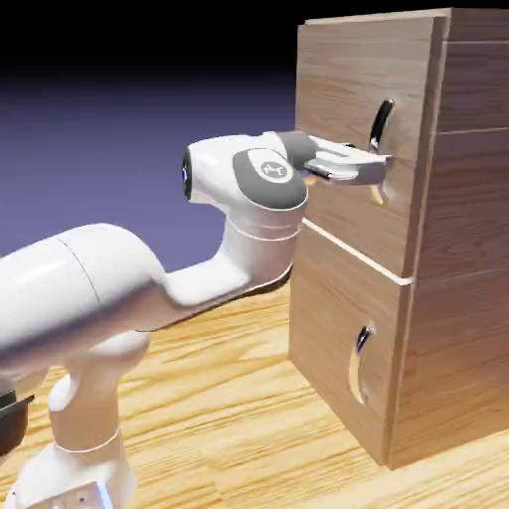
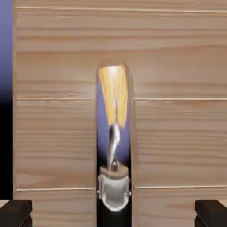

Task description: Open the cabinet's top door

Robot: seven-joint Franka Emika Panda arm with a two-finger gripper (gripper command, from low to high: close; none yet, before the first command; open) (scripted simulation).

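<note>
On the wood-grain counter (image 1: 229, 398), the tall light-brown wood-grain cabinet (image 1: 467, 249) was seen at the right, its larger top door (image 1: 348, 89) set above a shorter lower door (image 1: 328, 328). No readable writing was found. The white arm's gripper (image 1: 376, 169) was held spread wide at the top door's curved silver handle (image 1: 382, 121), nothing being clasped.

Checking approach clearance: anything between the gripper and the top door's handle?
Nothing visible. In the exterior view the gripper is already at the top door's handle. In the hand view the handle sits centred between the wide-apart fingertips, with no other object intervening.
</note>
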